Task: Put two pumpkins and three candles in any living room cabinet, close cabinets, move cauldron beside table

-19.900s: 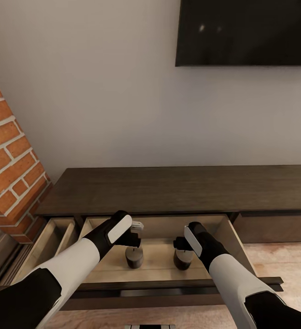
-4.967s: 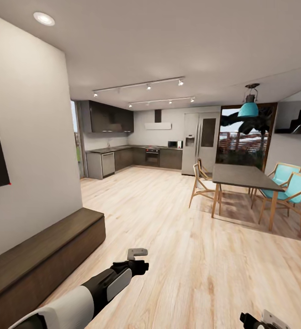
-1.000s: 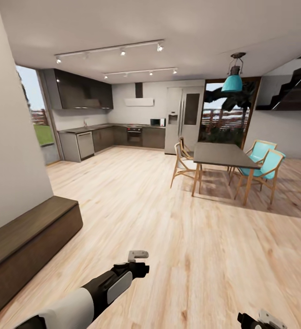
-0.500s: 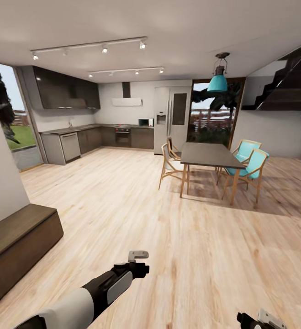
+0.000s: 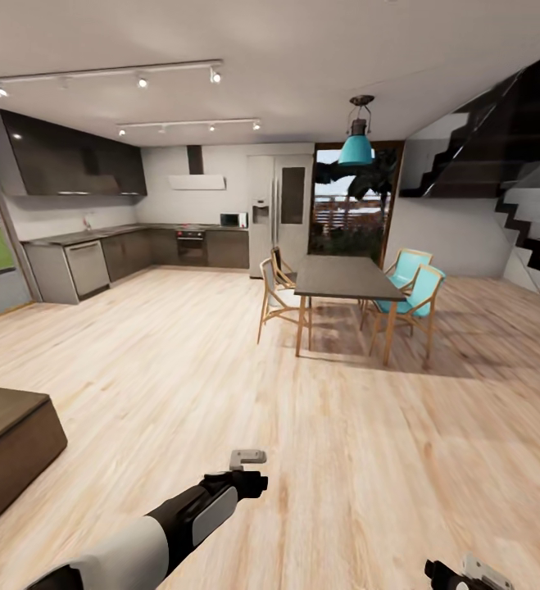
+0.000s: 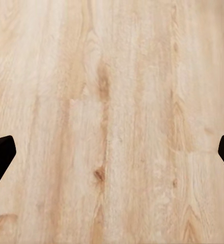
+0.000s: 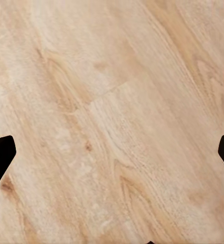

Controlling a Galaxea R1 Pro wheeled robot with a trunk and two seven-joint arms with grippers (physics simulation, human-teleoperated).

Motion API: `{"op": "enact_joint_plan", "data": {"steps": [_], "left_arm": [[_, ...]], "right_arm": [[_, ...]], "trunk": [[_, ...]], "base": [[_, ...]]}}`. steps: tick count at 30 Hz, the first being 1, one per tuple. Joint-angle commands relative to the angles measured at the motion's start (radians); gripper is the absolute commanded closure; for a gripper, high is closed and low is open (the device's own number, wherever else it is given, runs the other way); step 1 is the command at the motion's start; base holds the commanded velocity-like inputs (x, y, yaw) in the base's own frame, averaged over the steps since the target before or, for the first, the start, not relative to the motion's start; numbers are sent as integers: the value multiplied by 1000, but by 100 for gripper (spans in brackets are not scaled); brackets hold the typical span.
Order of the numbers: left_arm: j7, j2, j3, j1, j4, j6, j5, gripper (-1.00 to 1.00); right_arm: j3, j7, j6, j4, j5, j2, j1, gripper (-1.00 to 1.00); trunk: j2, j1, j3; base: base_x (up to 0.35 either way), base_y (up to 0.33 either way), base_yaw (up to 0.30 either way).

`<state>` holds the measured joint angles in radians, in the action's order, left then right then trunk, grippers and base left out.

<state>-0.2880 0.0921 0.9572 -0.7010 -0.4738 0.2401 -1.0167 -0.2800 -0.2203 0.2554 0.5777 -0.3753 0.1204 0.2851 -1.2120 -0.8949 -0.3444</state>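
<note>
**Robot looks across the big room**

The head view looks over a wide wood floor (image 5: 220, 369). At about 8 o'clock, at the edge of the view, sits the end of the low dark brown cabinet (image 5: 11, 430). Its front looks shut on the part we can see.

The left hand (image 5: 249, 467) reaches out low over the floor at about 6 o'clock. It holds nothing. In the left wrist view its two dark fingers (image 6: 0, 157) sit far apart, with bare floor between them, so it is open.

The right hand (image 5: 466, 571) peeks in at about 5 o'clock, at the bottom corner. In the right wrist view its fingers (image 7: 0, 155) are far apart too, so it is open and holds nothing.

Far off, at about 12 o'clock, stands a dark dining table (image 5: 343, 279) with wood chairs and blue chairs (image 5: 421, 291) around it. A blue lamp (image 5: 356, 147) hangs above it. A kitchen (image 5: 138, 246) lines the far wall at 10 o'clock. Dark stairs (image 5: 515, 164) go up at 2 o'clock.
</note>
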Motion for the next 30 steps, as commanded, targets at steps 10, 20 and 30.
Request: {"op": "enact_joint_plan", "data": {"steps": [10, 20, 30], "left_arm": [[-8, -2, 9, -2, -1, -18, -8, -100], [-7, -2, 9, -2, 0, -24, -9, -100], [-7, -2, 9, -2, 0, -24, -9, -100]], "right_arm": [[-2, 9, 8, 2, -11, 2, 0, -100], [-7, 80, 15, 1, -10, 5, 0, -100], [-6, 82, 18, 1, -10, 5, 0, -100]], "trunk": [[-1, 0, -5], [-1, 0, -14], [-1, 0, -24]], "base": [[21, -14, -277], [1, 216, -240], [140, 264, -237]]}}
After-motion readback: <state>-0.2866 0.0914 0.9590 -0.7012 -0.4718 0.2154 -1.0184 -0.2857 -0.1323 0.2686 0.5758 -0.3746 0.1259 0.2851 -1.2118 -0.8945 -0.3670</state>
